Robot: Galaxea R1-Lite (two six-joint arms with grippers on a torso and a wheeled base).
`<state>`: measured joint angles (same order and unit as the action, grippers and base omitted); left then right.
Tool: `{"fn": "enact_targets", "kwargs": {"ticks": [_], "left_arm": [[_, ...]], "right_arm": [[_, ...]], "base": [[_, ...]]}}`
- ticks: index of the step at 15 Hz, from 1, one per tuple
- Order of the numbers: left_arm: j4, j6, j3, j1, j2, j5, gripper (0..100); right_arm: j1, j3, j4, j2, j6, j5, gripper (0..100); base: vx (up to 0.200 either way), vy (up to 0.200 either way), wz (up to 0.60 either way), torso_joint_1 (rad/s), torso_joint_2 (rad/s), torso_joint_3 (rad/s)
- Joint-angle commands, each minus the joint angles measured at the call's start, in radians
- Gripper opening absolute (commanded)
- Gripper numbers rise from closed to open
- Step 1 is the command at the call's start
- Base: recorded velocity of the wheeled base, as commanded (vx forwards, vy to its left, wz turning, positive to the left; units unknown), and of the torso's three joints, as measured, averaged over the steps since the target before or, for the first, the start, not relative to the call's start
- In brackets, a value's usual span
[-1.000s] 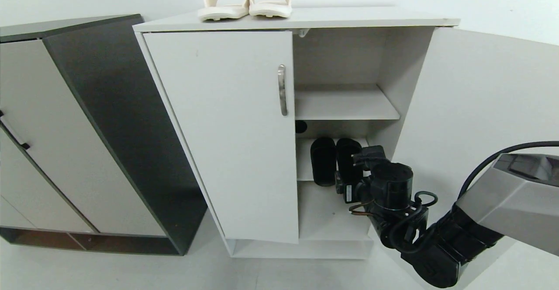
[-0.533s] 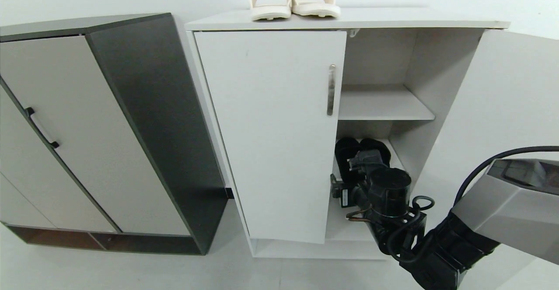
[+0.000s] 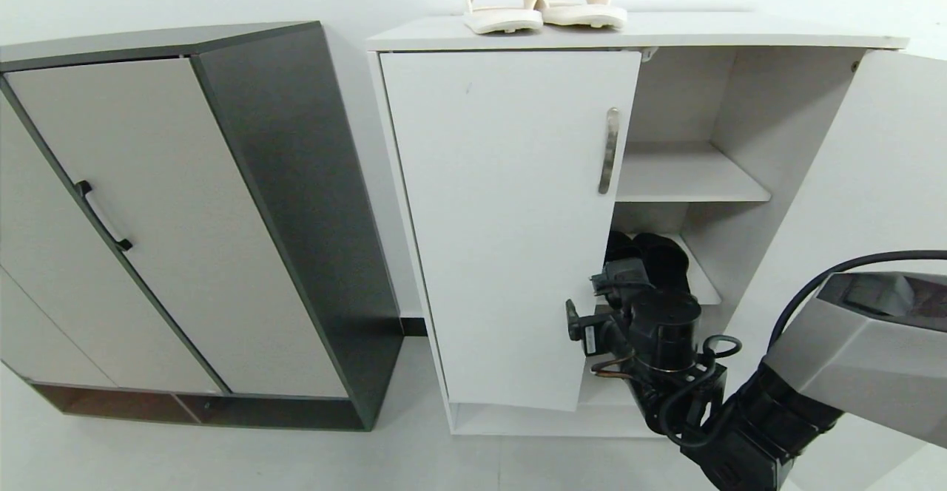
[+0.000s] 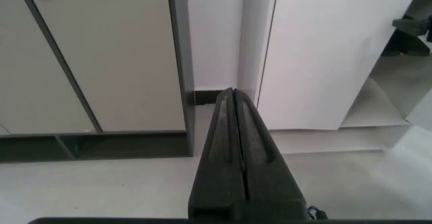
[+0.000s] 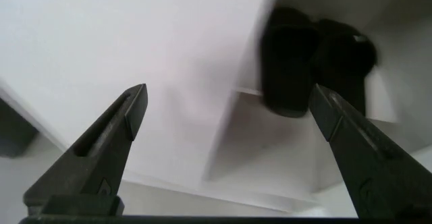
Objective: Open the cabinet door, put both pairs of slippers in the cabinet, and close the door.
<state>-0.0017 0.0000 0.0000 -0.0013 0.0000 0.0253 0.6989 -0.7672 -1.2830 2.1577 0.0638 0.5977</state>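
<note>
**Slippers on the cabinet top and the lower shelf**

The white cabinet (image 3: 740, 29) stood on the pale floor (image 3: 222, 454), just beside a dark cabinet (image 3: 281, 202) on the same floor. A pair of cream slippers (image 3: 544, 1) lay side by side on its flat top. Inside, a pair of black slippers (image 3: 664, 258) lay together on the lower shelf (image 3: 706, 291).

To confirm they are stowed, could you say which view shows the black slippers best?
Right wrist view: both black slippers sit side by side, almost unobstructed. Head view: the right gripper partly hides them; left wrist view: inconclusive.
</note>
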Motion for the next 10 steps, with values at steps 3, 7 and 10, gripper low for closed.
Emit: {"fn": "enact_targets", "kwargs": {"ticks": [3, 7, 10], "left_arm": [[0.0, 0.0, 0.0, 0.0, 0.002, -0.001, 0], [0.0, 0.0, 0.0, 0.0, 0.002, -0.001, 0], [0.0, 0.0, 0.0, 0.0, 0.002, -0.001, 0]], "right_arm": [[0.004, 0.009, -0.041, 0.025, 0.025, -0.006, 100], [0.004, 0.017, -0.053, 0.027, 0.028, -0.019, 100], [0.01, 0.022, -0.056, 0.025, 0.028, -0.021, 100]], "base": [[0.0, 0.0, 0.0, 0.0, 0.0, 0.0], [0.0, 0.0, 0.0, 0.0, 0.0, 0.0], [0.0, 0.0, 0.0, 0.0, 0.0, 0.0]]}}
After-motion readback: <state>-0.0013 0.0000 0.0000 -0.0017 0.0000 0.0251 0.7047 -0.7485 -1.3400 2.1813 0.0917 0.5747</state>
